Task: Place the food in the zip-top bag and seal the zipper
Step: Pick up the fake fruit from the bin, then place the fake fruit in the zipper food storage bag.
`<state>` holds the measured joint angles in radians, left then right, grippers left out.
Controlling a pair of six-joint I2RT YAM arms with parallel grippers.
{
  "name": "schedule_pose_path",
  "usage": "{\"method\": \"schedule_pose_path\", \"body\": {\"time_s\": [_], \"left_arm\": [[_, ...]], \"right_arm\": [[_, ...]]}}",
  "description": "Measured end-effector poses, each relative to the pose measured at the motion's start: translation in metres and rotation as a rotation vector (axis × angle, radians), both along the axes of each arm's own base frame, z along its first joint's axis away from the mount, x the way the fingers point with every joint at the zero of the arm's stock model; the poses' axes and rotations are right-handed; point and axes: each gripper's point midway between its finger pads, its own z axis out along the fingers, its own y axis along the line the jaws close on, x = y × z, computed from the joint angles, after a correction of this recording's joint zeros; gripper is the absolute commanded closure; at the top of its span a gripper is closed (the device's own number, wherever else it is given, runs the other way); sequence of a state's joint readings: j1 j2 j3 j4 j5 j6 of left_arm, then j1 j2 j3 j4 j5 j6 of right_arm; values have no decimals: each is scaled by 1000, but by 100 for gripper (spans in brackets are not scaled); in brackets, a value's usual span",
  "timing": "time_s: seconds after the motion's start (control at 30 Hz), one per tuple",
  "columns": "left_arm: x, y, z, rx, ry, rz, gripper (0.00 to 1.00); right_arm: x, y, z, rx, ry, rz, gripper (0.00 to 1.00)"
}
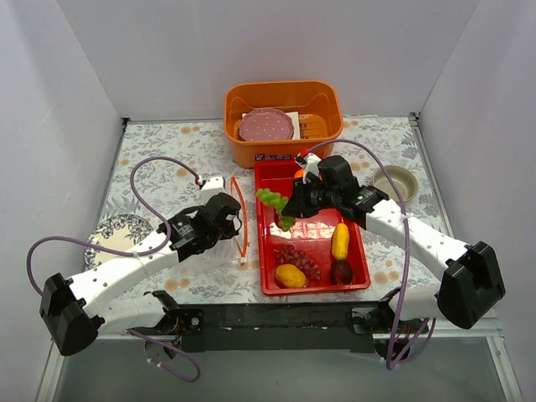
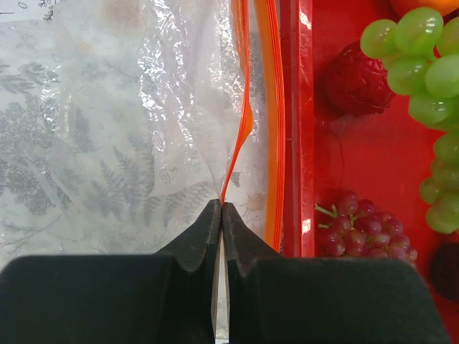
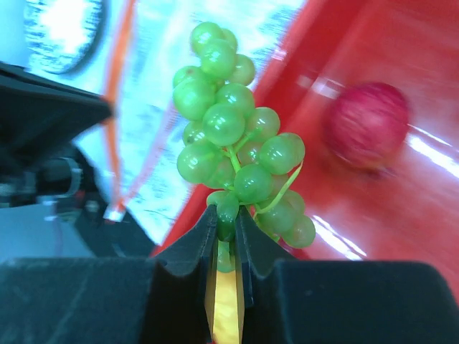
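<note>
The zip-top bag [image 1: 228, 239] lies clear and crinkly on the tablecloth, left of the red tray [image 1: 361, 266]. My left gripper [image 1: 239, 224] is shut on the zipper [image 2: 244, 107], an orange-red strip; its tips [image 2: 221, 206] pinch one side of the mouth. My right gripper [image 1: 290, 209] is shut on the green grapes [image 3: 233, 136] and holds them above the tray's left edge [image 2: 305, 143], next to the bag mouth. In the tray lie purple grapes [image 1: 296, 260], a yellow mango, a yellow corn cob, a dark-red piece [image 1: 341, 271], a red fruit [image 3: 368, 123] and an orange [image 1: 301, 176].
An orange basket [image 1: 327, 100] with a pink plate [image 1: 266, 127] stands at the back. A patterned plate [image 1: 117, 234] lies at the left, a small bowl [image 1: 395, 182] at the right. White walls close three sides.
</note>
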<state>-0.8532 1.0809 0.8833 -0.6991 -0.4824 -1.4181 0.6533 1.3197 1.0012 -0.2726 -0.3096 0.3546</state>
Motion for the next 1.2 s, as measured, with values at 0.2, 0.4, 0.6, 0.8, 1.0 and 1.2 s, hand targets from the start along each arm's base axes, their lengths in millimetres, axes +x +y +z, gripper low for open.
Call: {"method": "schedule_pose_path", "body": {"time_s": [0.2,0.4,0.6,0.8,1.0,1.2], "left_arm": [[3,-4,-4,-1,6,5,100],[5,-5,-3,-10,-2,11,100],[6,-5,-2,-9,-6,12,100],[6,-6,0,-17,-15,10,100],[5,-4,15,-54,-52,6,100],[6,-4,26,-70,-70,5,100]], "right_arm": [[-18,49,11,132,54,72,84],[-31,89,3,170,145,118,85],[-39,108,5,217,190,135,85],[-35,121,5,230,226,132,85],[-29,123,-12,190,259,106,85],[-29,120,-22,154,255,101,85]]}}
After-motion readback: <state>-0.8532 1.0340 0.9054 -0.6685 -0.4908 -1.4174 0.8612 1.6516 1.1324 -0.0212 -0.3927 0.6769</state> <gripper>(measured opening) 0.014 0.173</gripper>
